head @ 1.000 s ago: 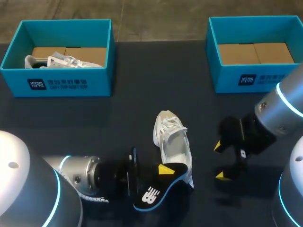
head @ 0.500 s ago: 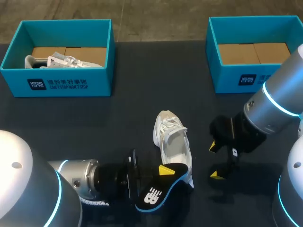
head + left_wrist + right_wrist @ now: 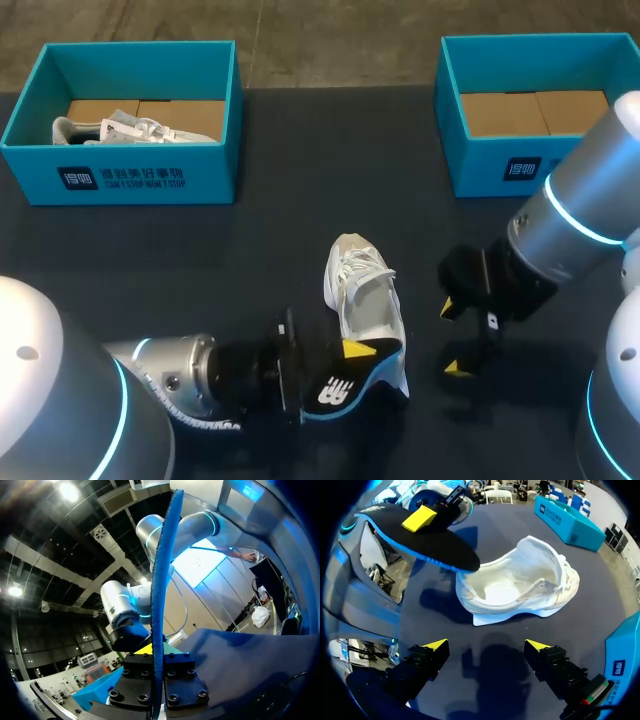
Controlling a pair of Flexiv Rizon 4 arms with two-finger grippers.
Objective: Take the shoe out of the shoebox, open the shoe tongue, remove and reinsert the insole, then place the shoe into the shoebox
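We note even overhead light on the dark table (image 3: 290, 230). Soft shadows lie under the shoe (image 3: 520, 587) and right gripper (image 3: 486, 646); ceiling lamps (image 3: 70, 491) glare.

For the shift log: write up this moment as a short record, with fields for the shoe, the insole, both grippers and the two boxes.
shoe: white shoe on the table, outside both boxes
insole: black insole with a blue edge, out of the shoe, by its heel end
left gripper: shut on the insole
right gripper: open, holding nothing, beside the shoe
left shoebox: holds another shoe
right shoebox: no shoe visible inside
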